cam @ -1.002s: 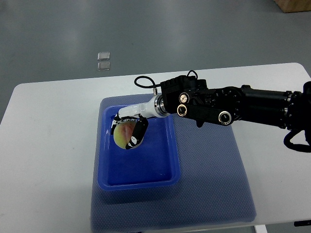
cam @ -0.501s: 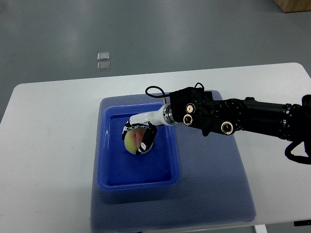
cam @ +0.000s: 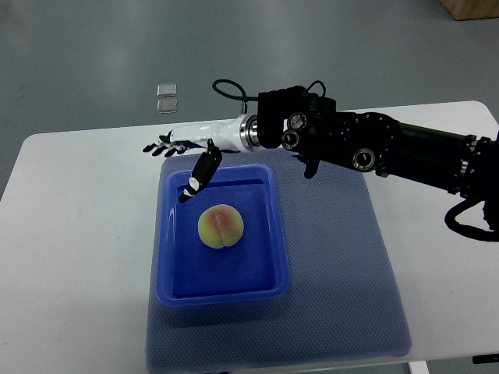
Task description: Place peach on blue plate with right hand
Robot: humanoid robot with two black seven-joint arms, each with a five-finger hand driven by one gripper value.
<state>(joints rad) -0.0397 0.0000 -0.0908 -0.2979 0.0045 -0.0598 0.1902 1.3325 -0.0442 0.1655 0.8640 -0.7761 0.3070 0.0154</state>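
1. A round yellow-pink peach lay inside the shallow blue rectangular plastic plate, near its centre, touched by no finger.
2. The blue plate sat on a grey-blue textured mat spread over the white rounded table.
3. The right hand, white with black fingertips, was released: fingers spread and empty, above the plate's upper-left edge and apart from the peach.
4. One finger pointed down toward the plate's upper-left corner; whether it touched the rim could not be determined.
5. The black right arm entered from the right edge of the frame.
6. Two small clear squares lay on the grey floor at upper left.
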